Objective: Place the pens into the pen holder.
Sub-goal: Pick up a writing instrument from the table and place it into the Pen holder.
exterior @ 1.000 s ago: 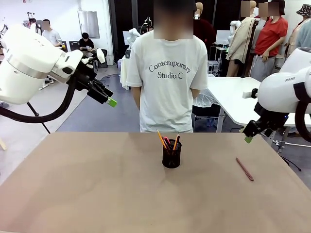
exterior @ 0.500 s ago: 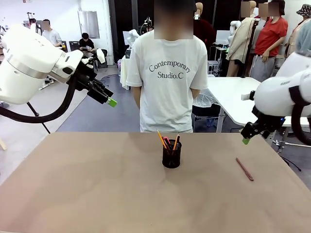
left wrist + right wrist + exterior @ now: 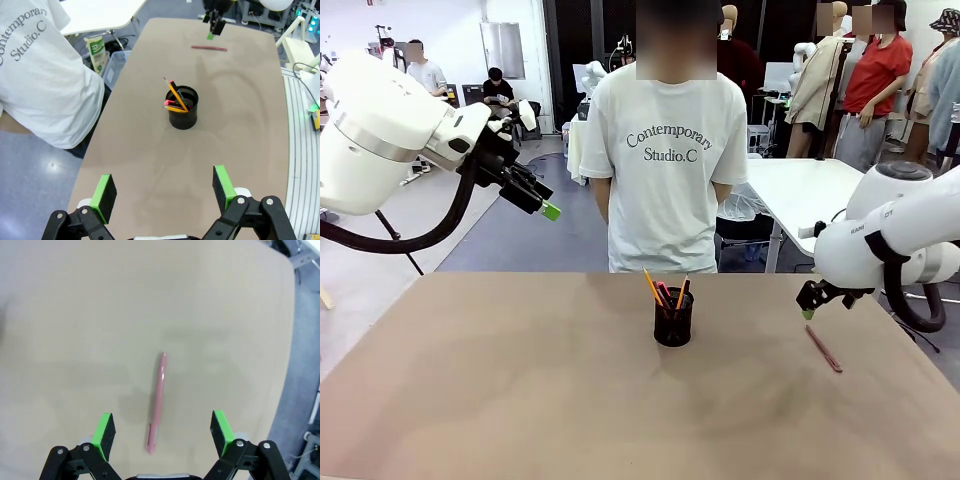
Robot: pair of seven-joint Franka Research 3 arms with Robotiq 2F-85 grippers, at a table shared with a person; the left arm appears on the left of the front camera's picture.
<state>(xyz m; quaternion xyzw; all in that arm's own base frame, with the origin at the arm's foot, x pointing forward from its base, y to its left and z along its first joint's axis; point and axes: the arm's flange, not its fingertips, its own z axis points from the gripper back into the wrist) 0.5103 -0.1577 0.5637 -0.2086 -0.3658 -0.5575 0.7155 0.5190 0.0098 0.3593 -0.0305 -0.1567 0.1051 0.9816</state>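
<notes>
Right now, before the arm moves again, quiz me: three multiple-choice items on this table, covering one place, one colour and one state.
1. The loose reddish pen lies:
A. in a person's hand
B. on the table, to the robot's right of the pen holder
C. on the floor

2. The pen holder is:
A. black
B. white
C. blue

3. The right gripper is:
A. shut on the pen
B. shut and empty
C. open above the pen

Answers:
1 B: it lies flat on the tabletop.
2 A: its mesh is dark.
3 C: its jaws stand wide apart on either side of the pen.
</notes>
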